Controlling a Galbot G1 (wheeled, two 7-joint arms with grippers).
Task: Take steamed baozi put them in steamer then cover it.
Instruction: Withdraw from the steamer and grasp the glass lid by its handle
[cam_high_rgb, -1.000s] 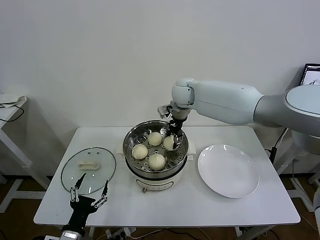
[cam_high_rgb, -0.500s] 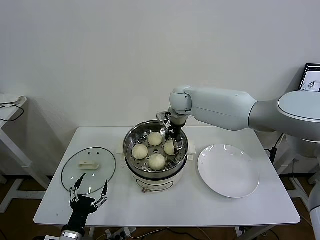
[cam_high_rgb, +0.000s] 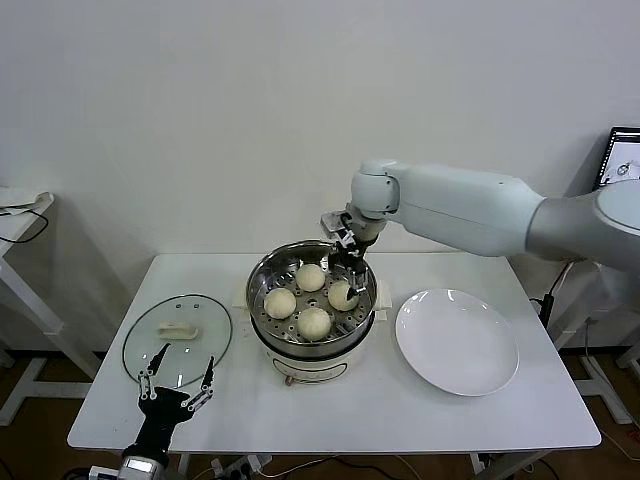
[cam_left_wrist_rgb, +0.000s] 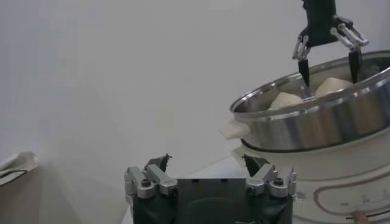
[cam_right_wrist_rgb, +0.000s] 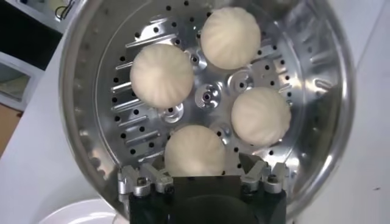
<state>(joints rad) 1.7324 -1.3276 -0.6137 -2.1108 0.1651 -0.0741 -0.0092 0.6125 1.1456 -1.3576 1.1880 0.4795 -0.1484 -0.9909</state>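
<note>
Spread wide, the right gripper (cam_high_rgb: 349, 266) hangs empty above the steamer (cam_high_rgb: 312, 345), four buns (cam_high_rgb: 314, 321) inside. Left gripper (cam_high_rgb: 178, 386), spread too, sits beside the lid (cam_high_rgb: 177, 337); its glass could slip when lifted.

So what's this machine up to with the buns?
All four buns sit in the steamer on the table. The right gripper hangs open just above them, holding nothing. The glass lid lies beside the pot, not yet on, with the open left gripper near it. The plate is bare.
</note>
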